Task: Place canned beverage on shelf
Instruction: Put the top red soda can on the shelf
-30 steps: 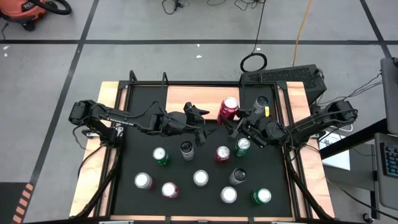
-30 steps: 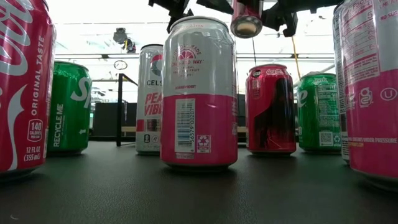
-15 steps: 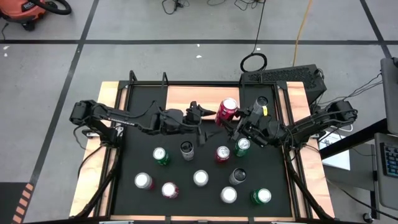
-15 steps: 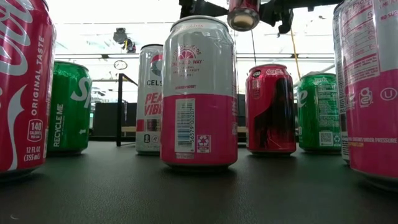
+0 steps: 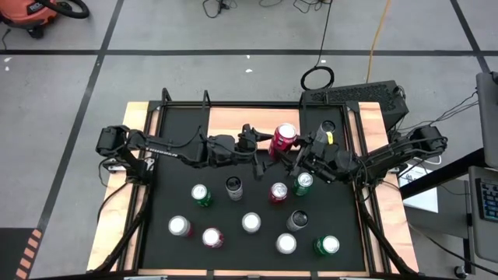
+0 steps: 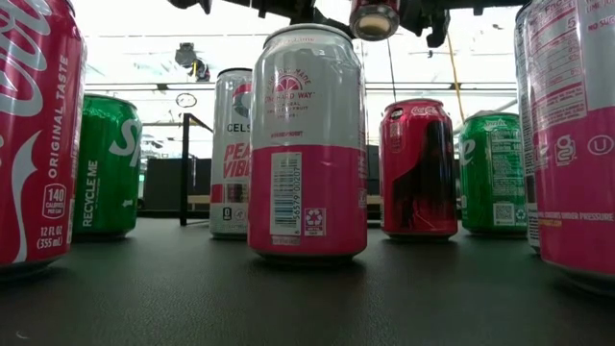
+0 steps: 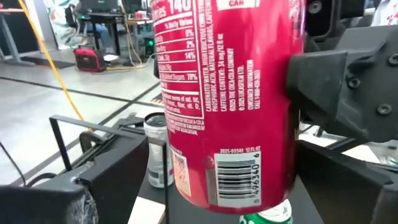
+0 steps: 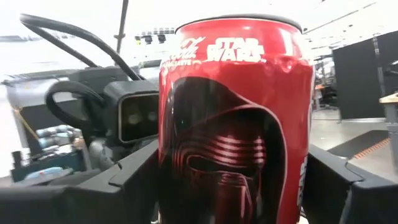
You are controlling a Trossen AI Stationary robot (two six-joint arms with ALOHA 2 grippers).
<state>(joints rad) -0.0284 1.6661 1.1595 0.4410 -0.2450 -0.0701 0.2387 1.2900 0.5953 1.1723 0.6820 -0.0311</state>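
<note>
A red Star Wars cola can hangs above the far part of the black mat, just in front of the light-brown shelf. My right gripper is shut on the red can. In the low view the can's bottom shows high above the standing cans. My left gripper reaches in level from the table's left and stands open close to the red can's left side. I cannot tell whether it touches the can. A dark can stands on the shelf's right part. My right gripper pinches the red can's side wall between its two fingers, one on each side of the body. The fingers come about level from the table's right. The can is lifted clear of the mat, roughly upright.
Several cans stand on the mat's near half, among them a green one, a dark one, a red one and another green one under my right arm. Narrow wooden strips edge the mat.
My left gripper has moved toward the table's right, closing in on the red can, and its wrist has tipped up to level. It has stayed open. My right gripper has kept its hold on the can and stayed about in place.
</note>
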